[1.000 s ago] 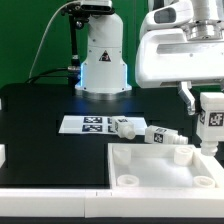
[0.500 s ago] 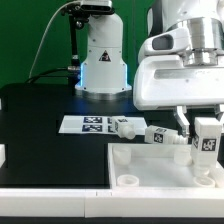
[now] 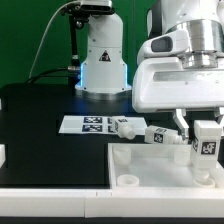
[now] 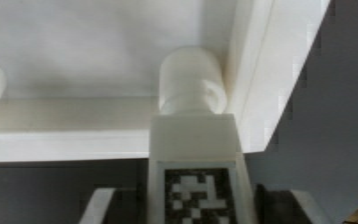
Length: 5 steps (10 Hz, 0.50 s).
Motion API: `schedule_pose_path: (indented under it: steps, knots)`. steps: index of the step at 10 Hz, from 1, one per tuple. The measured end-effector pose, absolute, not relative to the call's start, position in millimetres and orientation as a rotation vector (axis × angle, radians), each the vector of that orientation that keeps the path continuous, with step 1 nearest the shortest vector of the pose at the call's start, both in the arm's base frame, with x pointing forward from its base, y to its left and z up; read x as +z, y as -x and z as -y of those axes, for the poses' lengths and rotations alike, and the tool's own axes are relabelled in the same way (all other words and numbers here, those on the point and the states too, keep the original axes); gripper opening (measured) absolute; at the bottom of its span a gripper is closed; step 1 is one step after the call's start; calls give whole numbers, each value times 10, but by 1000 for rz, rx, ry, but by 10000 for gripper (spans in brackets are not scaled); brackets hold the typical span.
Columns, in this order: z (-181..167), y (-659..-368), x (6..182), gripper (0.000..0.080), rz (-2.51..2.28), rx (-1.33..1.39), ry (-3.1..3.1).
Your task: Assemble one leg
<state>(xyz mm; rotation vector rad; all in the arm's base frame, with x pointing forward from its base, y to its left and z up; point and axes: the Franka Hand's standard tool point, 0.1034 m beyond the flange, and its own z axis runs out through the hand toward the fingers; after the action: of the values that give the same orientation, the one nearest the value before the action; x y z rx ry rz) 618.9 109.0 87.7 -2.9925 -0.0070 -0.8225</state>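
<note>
My gripper point(image 3: 204, 130) is shut on a leg point(image 3: 207, 144), a short white post with a black-and-white tag. It holds the leg upright just over the right side of the large white panel point(image 3: 150, 165). In the wrist view the gripper point(image 4: 194, 208) has a finger on each side of the leg's tagged body point(image 4: 197, 150). The leg's round end points at the panel point(image 4: 87, 50), close to its raised rim; whether it touches I cannot tell. Two more legs point(image 3: 126, 128) point(image 3: 166, 137) lie on the table behind the panel.
The marker board point(image 3: 85, 124) lies on the black table in front of the robot base point(image 3: 103, 60). A small white part point(image 3: 2, 155) shows at the exterior view's left edge. The panel has a round corner socket point(image 3: 128, 181) at its near left.
The gripper has come down with the leg and shifted slightly to the exterior view's left, closer to the panel. In the last half second it barely moved.
</note>
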Motion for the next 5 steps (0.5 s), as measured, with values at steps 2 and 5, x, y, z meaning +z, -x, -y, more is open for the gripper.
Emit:
schedule_pose_path:
  steps: [2,5]
  knots:
    - [-1122,-6220,866,284,13,-839,2987]
    - [-1121,-6193,734,284,18,-815,2999]
